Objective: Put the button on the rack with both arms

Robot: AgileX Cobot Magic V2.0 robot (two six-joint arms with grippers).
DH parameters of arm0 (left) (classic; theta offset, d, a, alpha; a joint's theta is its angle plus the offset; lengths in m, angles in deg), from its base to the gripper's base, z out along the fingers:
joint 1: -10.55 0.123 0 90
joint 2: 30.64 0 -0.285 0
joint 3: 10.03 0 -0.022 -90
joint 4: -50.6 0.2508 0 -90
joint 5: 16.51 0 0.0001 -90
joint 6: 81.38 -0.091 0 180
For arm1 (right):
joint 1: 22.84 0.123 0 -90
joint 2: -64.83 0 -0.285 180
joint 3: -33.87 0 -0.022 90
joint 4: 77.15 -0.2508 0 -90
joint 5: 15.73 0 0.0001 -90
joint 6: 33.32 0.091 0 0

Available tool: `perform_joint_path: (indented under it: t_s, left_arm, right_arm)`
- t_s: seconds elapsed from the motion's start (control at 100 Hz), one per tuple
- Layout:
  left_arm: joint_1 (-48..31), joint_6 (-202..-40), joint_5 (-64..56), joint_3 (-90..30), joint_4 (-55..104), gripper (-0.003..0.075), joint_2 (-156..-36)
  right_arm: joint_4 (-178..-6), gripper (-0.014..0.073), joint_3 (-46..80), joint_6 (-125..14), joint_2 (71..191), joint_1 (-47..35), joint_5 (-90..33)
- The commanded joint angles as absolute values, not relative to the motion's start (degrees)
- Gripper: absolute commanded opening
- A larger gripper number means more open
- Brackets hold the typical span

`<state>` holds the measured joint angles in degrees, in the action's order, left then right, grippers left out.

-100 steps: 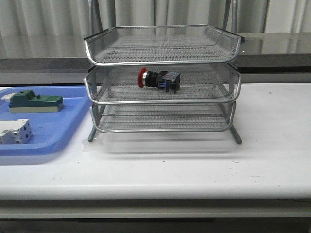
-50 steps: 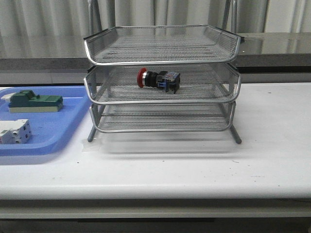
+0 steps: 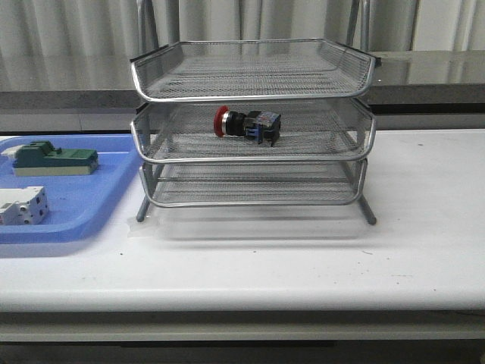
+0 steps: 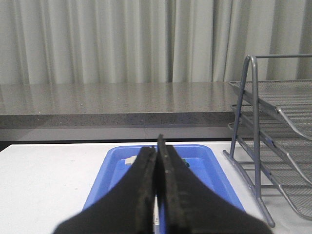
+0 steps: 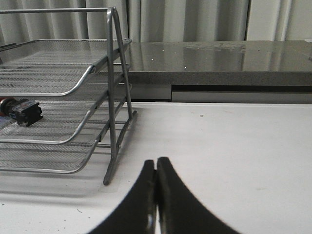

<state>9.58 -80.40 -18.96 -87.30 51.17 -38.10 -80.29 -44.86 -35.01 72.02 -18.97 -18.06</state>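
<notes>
We saw the red button (image 3: 247, 124) lying sideways on the rack's (image 3: 254, 144) middle shelf, nearer our right gripper (image 5: 156, 195). Both it and our left gripper (image 4: 158, 190) were closed, holding nothing.

Front view faces rack (image 3: 254, 125) head-on, wrist views flank it, all sharing rack
</notes>
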Motion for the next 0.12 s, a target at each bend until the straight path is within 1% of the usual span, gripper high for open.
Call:
perform_joint_path:
  t_s: [0.0, 0.11]
  left_arm:
    - [9.7, -79.9, -23.2, -90.0, 50.6, -0.002, -36.3]
    - [9.7, -79.9, -23.2, -90.0, 50.6, -0.002, -36.3]
  right_arm:
    - [-79.9, -0.0061, -44.1, -34.9, 70.8, -19.3, -13.9]
    - [-79.9, -0.0061, -44.1, -34.9, 70.8, -19.3, -13.9]
